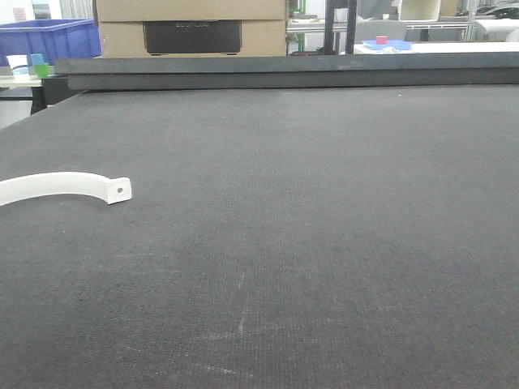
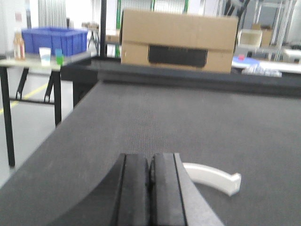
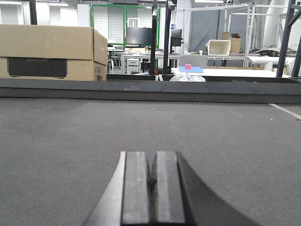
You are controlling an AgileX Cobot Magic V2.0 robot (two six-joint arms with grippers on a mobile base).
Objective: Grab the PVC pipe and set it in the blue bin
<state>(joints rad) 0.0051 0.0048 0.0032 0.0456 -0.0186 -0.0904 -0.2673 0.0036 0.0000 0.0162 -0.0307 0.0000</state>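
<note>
The PVC pipe (image 1: pixel 65 186) is a thin white curved strip with a holed tab, lying on the dark mat at the left edge of the front view. In the left wrist view the pipe (image 2: pixel 211 176) curves out from behind the right finger of my left gripper (image 2: pixel 150 162), whose black pads are pressed together with nothing between them. My right gripper (image 3: pixel 154 160) is shut too, low over bare mat, with no pipe in its view. A blue bin (image 2: pixel 54 39) stands on a side table beyond the mat's far left corner, also seen as a blue bin (image 1: pixel 45 40) in the front view.
A cardboard box (image 1: pixel 190 28) stands behind the raised back edge (image 1: pixel 284 71) of the mat. Small cups (image 2: pixel 51 56) sit on the side table near the bin. The mat's left edge (image 2: pixel 70 117) drops to the floor. Workshop benches lie further back.
</note>
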